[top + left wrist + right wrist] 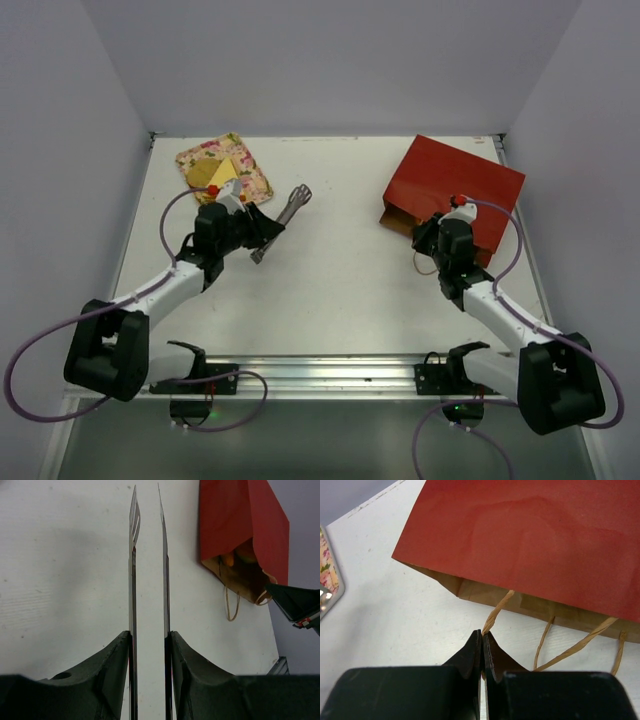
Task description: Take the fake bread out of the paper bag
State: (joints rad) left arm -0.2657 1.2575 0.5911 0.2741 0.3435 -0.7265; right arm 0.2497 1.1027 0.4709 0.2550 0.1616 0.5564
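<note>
- Table [340, 270]: bag on far R side, tray on far L, my tongs between them, L of centre.
- Bag [455, 185]: dark red, lying flat. Mouth faces near-L, toward table centre; closed end points to far-R corner.
- Tray [205, 155]: floral, well apart from bag. One yellow wedge [222, 172] and one round brown pc lie on it, so I judge two pcs are out.
- L gripper [149, 640]: closed partway on the tongs [132, 555], pinching both blades near the handle end. Blades nearly parallel with a narrow gap, nothing between tips.
- Key relation: bag mouth lies to the R of the tong tips, well apart. Tongs' long axis runs past the mouth on its L side, not into it. My guess: the tongs must swing R, then go in along the bag's length.
- R gripper [482, 640]: fully closed on one cord handle [497, 612], right at the mouth. So R arm is nearer, but busy holding; L has the reach tool.
- Bread [230, 560]: orange and yellowish pcs seen just inside the mouth from L wrist cam. Can't tell how many, or how deep they go.
</note>
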